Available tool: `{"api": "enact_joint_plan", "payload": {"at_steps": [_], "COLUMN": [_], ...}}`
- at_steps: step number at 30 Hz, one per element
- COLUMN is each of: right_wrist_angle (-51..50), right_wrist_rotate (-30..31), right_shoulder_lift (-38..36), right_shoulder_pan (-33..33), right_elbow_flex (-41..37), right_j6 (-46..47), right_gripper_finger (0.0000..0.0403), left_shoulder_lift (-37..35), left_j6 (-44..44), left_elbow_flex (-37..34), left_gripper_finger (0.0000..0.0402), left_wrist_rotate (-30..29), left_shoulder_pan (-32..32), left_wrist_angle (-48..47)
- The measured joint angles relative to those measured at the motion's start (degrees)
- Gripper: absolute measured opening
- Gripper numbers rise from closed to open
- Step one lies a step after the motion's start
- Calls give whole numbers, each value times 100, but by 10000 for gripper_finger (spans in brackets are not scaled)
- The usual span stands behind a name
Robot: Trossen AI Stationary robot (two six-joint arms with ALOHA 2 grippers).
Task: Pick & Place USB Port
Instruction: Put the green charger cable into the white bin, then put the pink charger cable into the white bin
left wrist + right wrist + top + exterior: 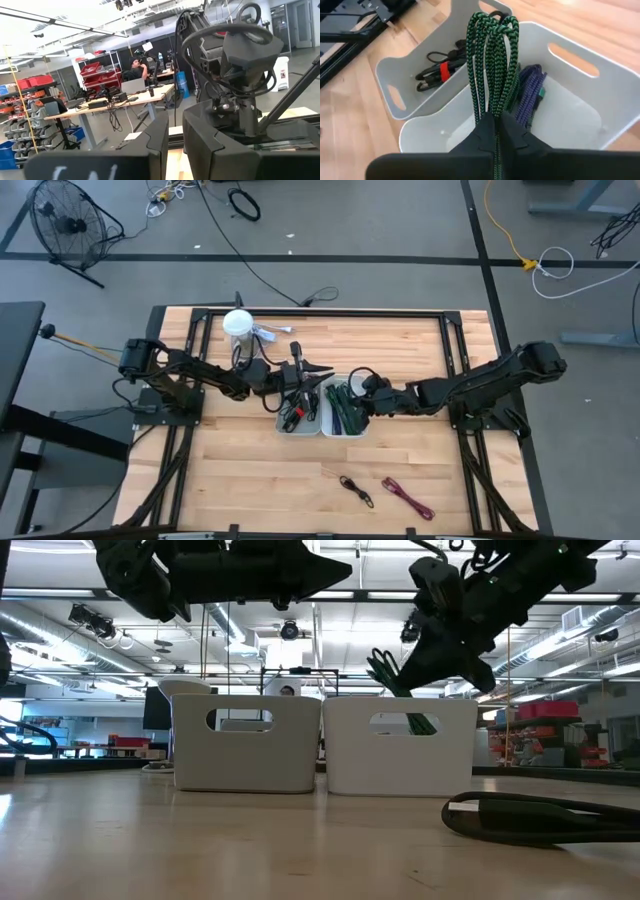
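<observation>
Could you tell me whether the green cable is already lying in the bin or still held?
Still held. The right gripper is shut on the green cable, whose loops hang above the right bin, over a purple cable.

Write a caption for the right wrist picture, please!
Right pincer shut on looped green braided cable above white plastic bin.

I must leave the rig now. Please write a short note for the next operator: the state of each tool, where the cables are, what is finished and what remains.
Right tool: shut on the green cable, holding it over the right bin, not released.
Left tool: above the left bin; I cannot tell whether it holds anything.
Done: black cables lie in the left bin, a purple cable in the right bin.
Left: drop the green cable; a black cable and a red cable remain on the table in front of the bins.
</observation>
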Motion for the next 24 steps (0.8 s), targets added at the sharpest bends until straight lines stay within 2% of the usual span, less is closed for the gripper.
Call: {"api": "enact_joint_plan", "payload": {"at_steps": [6, 13, 24], "right_wrist_angle": [64, 354, 1001], "right_wrist_rotate": [173, 418, 360], "right_shoulder_lift": [0, 0, 0], "right_shoulder_pan": [-4, -46, -114], "right_elbow_flex": [-294, -651, -656], "right_j6": [284, 430, -625], "right_gripper_finger": [6, 65, 149], "left_shoulder_lift": [0, 0, 0], "left_j6": [-2, -2, -5], "left_elbow_flex": [0, 0, 0], "left_gripper_finger": [60, 60, 60], "left_wrist_rotate": [0, 2, 2], "left_shoulder_pan": [0, 0, 0], "left_wrist_angle": [-29, -34, -32]}}
